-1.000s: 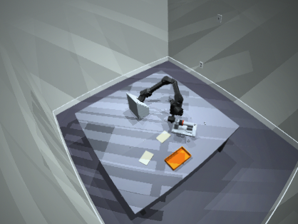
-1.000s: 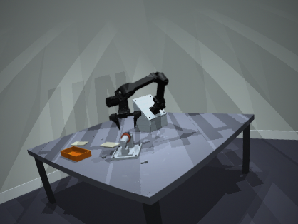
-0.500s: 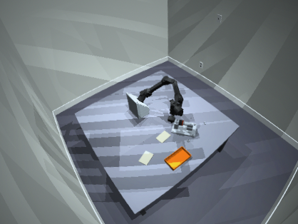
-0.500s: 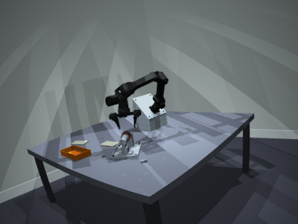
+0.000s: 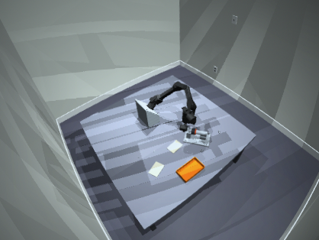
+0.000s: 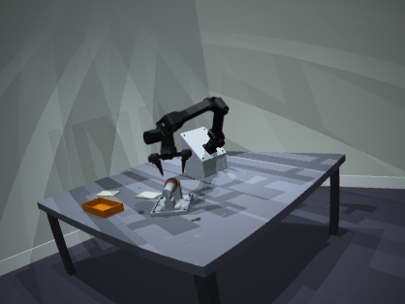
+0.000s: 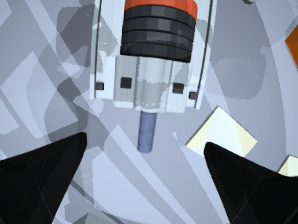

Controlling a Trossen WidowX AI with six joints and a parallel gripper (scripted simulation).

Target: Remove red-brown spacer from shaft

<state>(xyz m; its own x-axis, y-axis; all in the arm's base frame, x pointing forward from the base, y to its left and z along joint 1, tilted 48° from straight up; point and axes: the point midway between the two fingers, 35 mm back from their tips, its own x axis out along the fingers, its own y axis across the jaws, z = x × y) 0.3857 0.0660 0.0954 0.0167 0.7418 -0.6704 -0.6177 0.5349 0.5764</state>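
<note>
The shaft [image 7: 146, 131] sticks out as a short blue-grey stub from the near support of the white fixture [image 7: 101, 55] [image 6: 170, 212]. Several dark spacers [image 7: 157, 32] sit side by side behind that support. The red-brown spacer [image 7: 162, 5] [image 5: 194, 131] [image 6: 171, 182], orange-red in the wrist view, is at their far side. The pale housing block [image 5: 201, 133] is beyond it, outside the wrist view. My gripper [image 7: 147, 143] [image 6: 172, 174] is wide open and empty, its fingertips on either side of the stub's end in the wrist view and above the table in the exterior view.
An orange tray [image 5: 190, 170] [image 6: 103, 208] and two pale cards [image 5: 175, 146] [image 5: 156, 169] lie on the table near the fixture. A grey slanted box [image 5: 146, 115] [image 6: 205, 167] stands by the arm's base. A small dark piece [image 6: 196, 219] lies beside the fixture.
</note>
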